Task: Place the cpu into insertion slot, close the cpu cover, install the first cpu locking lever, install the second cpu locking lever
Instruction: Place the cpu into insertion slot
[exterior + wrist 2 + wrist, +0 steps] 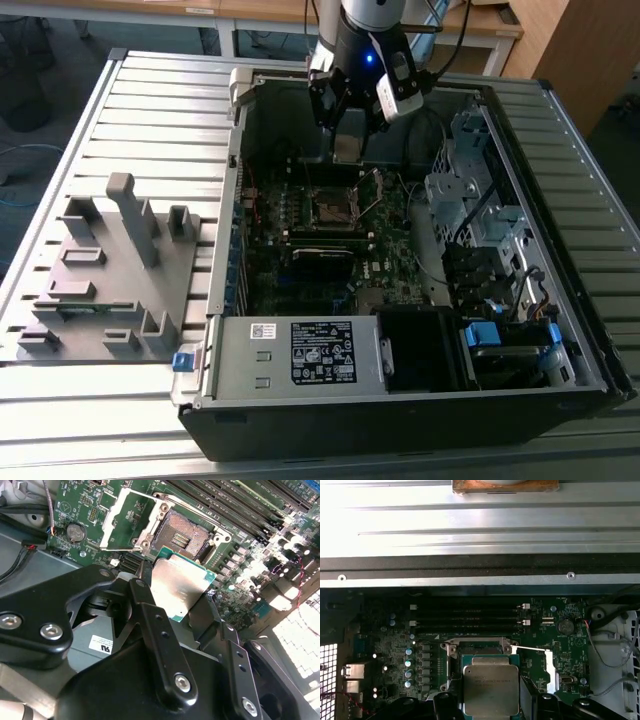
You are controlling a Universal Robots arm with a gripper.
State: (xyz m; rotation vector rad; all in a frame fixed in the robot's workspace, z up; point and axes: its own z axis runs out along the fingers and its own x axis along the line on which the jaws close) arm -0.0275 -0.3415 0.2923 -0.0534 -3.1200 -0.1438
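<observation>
My gripper [348,152] hangs inside the open computer case, shut on the cpu [181,586], a flat square chip with a dull silver top [490,689]. The chip is held by its edges between two black fingers [148,599], above the motherboard and just short of the insertion slot [186,536]. The slot's dark pin grid lies bare in the exterior view [330,210]. The cpu cover [124,519], a silvery frame, stands swung open beside the slot [371,189]. In the first wrist view the chip hides most of the slot.
The green motherboard [300,240] lies in the black case [400,420], with long memory slots [470,615] beside the socket. A metal drive cage [470,200] stands at the exterior view's right. A grey fixture [110,270] stands on the slatted table at the left.
</observation>
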